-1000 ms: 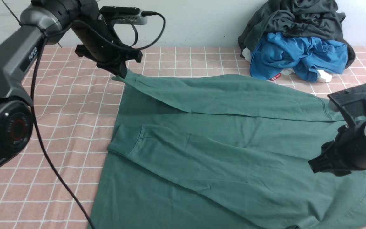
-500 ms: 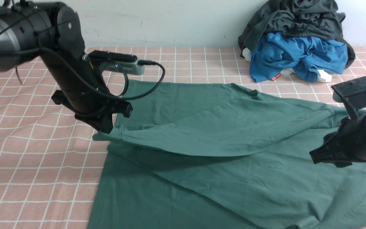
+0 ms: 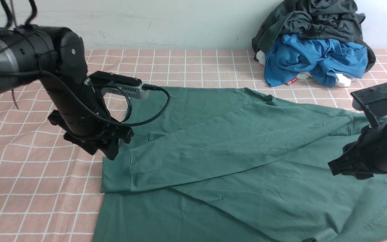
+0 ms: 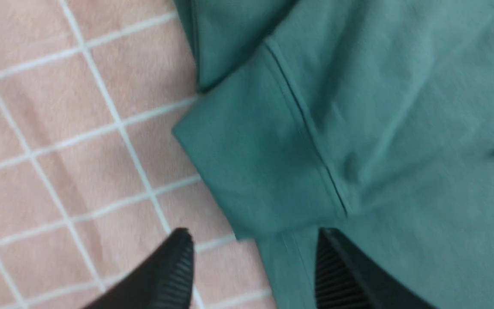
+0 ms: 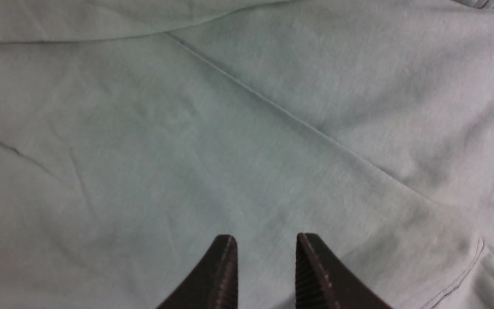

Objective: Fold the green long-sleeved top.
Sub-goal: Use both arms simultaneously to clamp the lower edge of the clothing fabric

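Where checked cloth [image 3: 29, 188] meets pale wall [image 3: 180, 23], green top [image 3: 230, 151] spread, clothes [image 3: 314, 40] heaped

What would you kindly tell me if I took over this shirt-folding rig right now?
The left hand is open and empty, by the sleeve cuff of the green long-sleeved fabric top. The right hand is open and empty, over the top's collar end. Done: that sleeve lies flat across the body, on the pink checked tablecloth. Left: folding the body itself. A pile of dark grey and blue clothes sits far right.
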{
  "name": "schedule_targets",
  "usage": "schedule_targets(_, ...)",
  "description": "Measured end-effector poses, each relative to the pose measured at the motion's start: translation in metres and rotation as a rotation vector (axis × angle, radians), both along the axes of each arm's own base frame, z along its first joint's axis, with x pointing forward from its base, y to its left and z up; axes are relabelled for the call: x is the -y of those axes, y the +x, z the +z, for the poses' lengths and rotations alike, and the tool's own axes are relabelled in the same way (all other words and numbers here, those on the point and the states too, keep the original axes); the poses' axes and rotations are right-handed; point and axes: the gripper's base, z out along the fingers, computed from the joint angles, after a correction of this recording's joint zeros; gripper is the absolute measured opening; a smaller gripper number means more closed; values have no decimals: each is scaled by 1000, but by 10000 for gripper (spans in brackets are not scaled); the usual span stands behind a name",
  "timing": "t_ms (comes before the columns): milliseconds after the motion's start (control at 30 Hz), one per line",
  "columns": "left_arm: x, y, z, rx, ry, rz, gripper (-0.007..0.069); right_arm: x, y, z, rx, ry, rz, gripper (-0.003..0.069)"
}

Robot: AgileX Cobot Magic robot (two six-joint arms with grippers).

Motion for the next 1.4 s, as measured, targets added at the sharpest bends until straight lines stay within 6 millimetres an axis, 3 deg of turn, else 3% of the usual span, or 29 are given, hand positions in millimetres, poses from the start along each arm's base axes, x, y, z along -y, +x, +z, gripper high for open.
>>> schedule_targets(100, 7, -22, 10, -10, 14, -58, 454, -2, -2, -1, -22, 28, -8, 192)
schedule_targets(167, 19, -45, 5, -38, 38, -182, 470, -5, -3, -1, -36, 60, -8, 192)
schedule_targets(267, 33, -77, -14, -101, 73, -408, 472, -9, -4, -1, -51, 95, 25, 192)
schedule_targets(367, 46, -113, -46, -150, 104, -728, 472, -15, -6, -1, -63, 145, 89, 192)
schedule_targets(533, 44, -139, -77, -169, 126, -983, 472, -23, -8, 1, -64, 209, 167, 192)
schedule_targets(700, 38, -147, -93, -129, 136, -1066, 468, -27, -10, 2, -78, 235, 214, 192)
schedule_targets(800, 37, -147, -96, -97, 143, -1071, 418, -27, -10, 2, -78, 240, 216, 192)
schedule_targets(967, 38, -144, -93, -41, 162, -1076, 208, -26, -14, 9, -48, 240, 225, 192)
schedule_targets(1100, 37, -144, -73, 28, 156, -1007, 31, -22, -32, 42, 85, 226, 291, 192)
schedule_targets(1267, 28, -154, -37, 128, 175, -920, 6, -18, -66, 77, 231, 164, 412, 163)
schedule_targets(1400, 19, -161, -16, 211, 204, -885, 6, -12, -86, 60, 109, 57, 510, 185)
